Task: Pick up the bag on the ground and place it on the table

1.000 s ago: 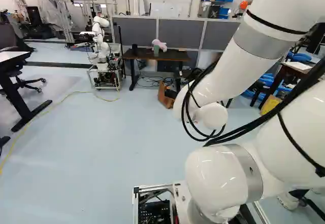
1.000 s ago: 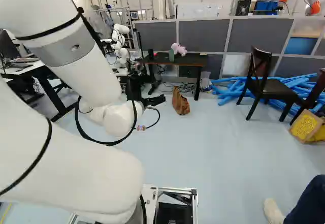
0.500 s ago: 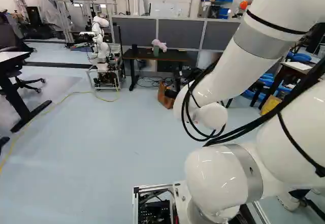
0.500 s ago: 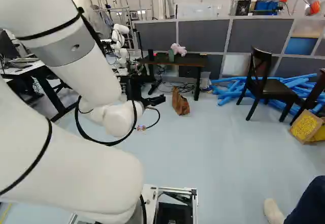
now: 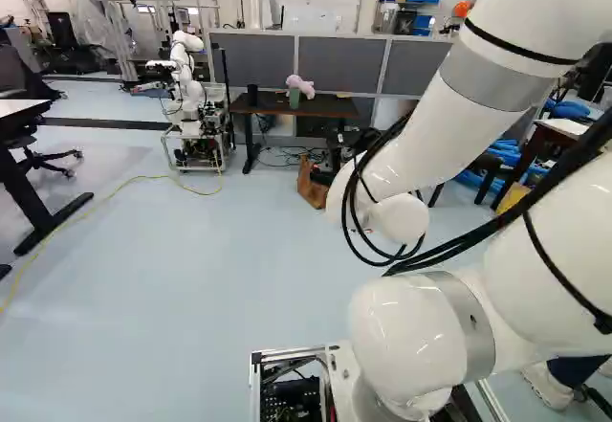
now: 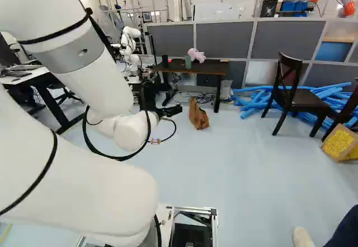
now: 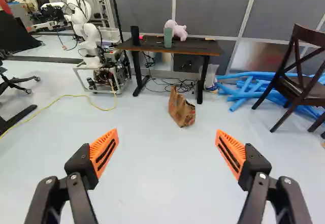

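Pale-blue floor [image 7: 162,176] under bag [image 7: 182,108], table [image 7: 200,46] before grey partitions [image 7: 208,10]; end effector [image 6: 170,111] spread open.

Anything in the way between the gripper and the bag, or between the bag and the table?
Nothing visible stands between the open gripper and the brown bag, nor between the bag and the near edge of the table. Cables lie on the floor beyond the bag.
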Robot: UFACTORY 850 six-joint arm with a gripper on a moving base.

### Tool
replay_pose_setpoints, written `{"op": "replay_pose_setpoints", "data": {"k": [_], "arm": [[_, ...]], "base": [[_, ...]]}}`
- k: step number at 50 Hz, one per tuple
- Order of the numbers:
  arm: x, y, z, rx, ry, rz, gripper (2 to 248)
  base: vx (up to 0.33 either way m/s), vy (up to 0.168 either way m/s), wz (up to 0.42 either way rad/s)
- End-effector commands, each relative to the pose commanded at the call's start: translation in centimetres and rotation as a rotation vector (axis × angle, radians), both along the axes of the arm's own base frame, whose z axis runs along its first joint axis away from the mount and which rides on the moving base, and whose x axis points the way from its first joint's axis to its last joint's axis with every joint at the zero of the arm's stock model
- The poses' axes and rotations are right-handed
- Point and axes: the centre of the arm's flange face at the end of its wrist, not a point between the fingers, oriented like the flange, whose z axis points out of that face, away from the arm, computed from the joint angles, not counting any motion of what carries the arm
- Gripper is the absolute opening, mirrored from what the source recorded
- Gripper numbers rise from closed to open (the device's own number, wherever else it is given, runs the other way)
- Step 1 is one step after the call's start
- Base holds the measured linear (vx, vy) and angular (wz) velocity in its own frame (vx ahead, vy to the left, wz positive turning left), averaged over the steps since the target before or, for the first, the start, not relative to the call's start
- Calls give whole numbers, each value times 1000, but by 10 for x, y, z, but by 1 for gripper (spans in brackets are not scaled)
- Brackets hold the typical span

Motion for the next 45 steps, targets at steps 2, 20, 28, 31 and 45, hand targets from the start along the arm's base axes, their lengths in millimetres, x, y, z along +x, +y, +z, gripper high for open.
{"op": "replay_pose_setpoints", "data": {"k": [2,20,28,31,45], "arm": [[0,0,0,0,0,0,247],[0,0,0,0,0,0,247],[0,0,0,0,0,0,247],[0,0,0,0,0,0,247],[0,0,0,0,0,0,247]], "base": [[135,2,-7],[136,-26,5],[141,-65,7],[145,-77,3],[156,-81,1]]}}
